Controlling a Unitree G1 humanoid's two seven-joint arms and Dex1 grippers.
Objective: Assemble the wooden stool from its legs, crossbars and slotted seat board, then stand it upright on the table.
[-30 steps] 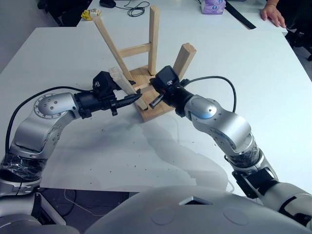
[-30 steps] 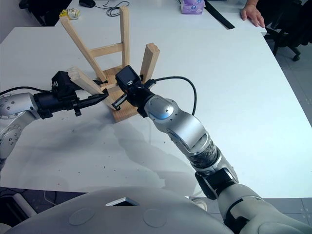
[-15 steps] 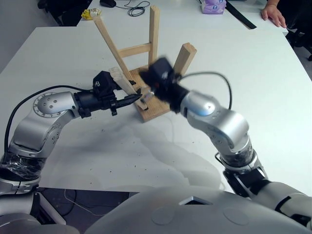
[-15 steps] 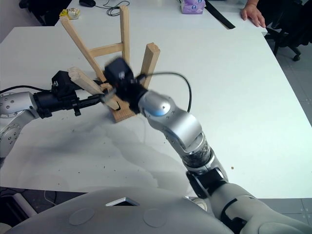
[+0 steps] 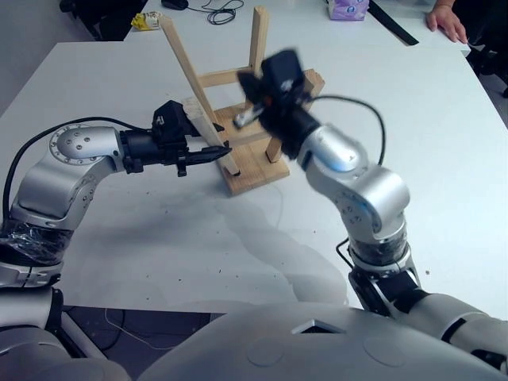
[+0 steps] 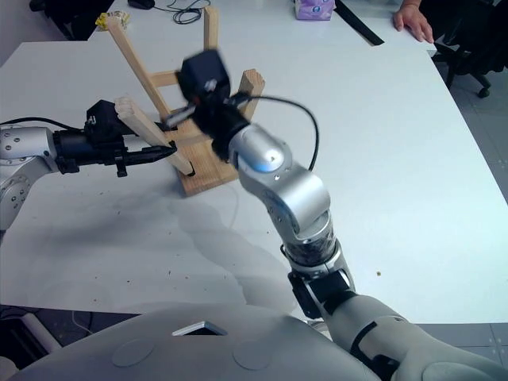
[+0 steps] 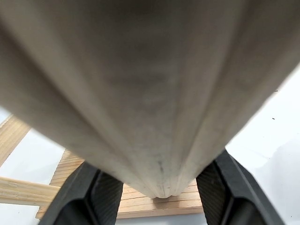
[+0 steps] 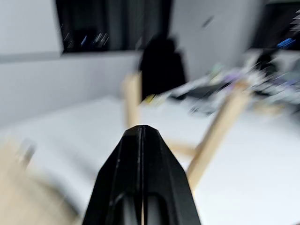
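Observation:
The wooden stool lies upside down, its slotted seat board (image 5: 252, 168) flat on the white table. Two long legs (image 5: 181, 57) stand up from it, joined by a crossbar (image 5: 222, 78); a shorter leg (image 5: 312, 82) shows behind my right arm. My left gripper (image 5: 216, 151) is shut on a fourth leg (image 5: 208, 135) that leans into the board's near-left corner. In the left wrist view this leg (image 7: 154, 93) sits between the black fingers (image 7: 96, 199). My right gripper (image 5: 246, 119) hovers above the board near the crossbar, shut on nothing, its fingers (image 8: 142, 154) pressed together.
At the far edge lie a purple tissue pack (image 5: 347, 9), a black strap (image 5: 390, 24), cables (image 5: 226, 9) and a yellow object (image 5: 144, 22). A person's hand (image 5: 448, 21) rests at the far right corner. Open tabletop lies to the right and in front.
My right gripper has risen further above the seat board and swung up to crossbar height. The left gripper has kept its hold on the leg, shifting only slightly.

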